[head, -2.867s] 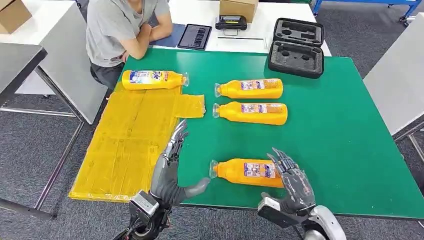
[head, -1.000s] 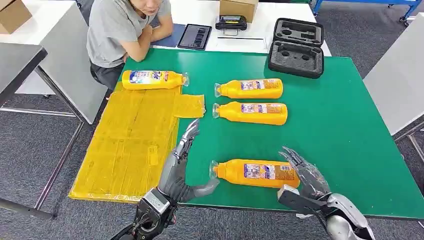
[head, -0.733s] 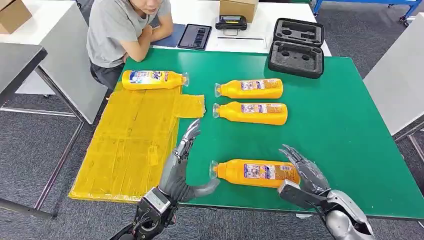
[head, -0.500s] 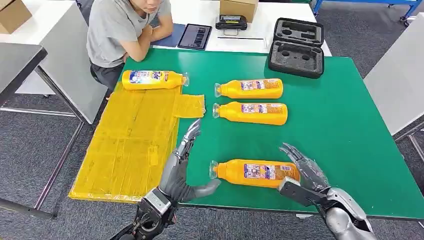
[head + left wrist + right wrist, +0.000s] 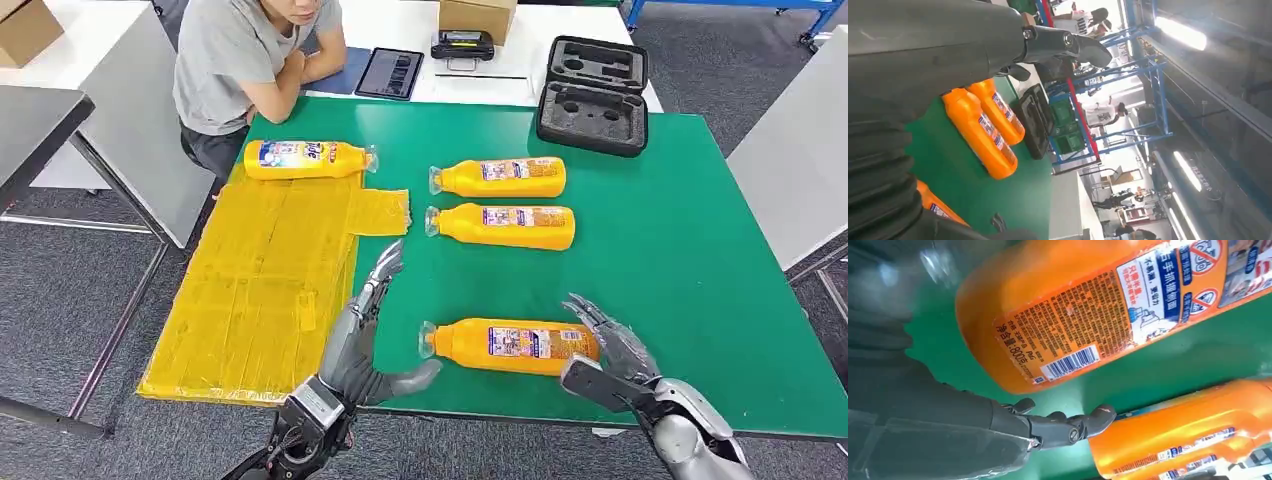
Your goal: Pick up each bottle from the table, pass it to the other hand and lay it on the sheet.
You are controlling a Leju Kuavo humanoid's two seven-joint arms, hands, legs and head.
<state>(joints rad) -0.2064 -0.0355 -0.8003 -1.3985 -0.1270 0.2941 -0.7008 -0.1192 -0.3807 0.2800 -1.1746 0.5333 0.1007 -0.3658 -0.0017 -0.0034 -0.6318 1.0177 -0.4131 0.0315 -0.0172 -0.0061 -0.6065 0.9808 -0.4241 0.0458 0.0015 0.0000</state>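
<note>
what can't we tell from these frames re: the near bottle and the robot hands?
- Nearest bottle, head view: base hidden behind the right robot hand; contact unclear.
- Right wrist view: same bottle's neck cut off by the edge.
- Left robot hand, left wrist view: not all the fingers show.

Four orange bottles [image 5: 510,345], one yellow sheet [image 5: 262,290], two cardboard boxes [image 5: 476,15], perhaps one tablet [image 5: 389,73]

Bright, even overhead light; glaring ceiling strip lights [image 5: 1180,32]; soft, blurred close-ups at both wrists.

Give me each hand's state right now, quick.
Left hand: open, holding nothing.
Right hand: open, at the base of the nearest bottle, not gripping it.
</note>
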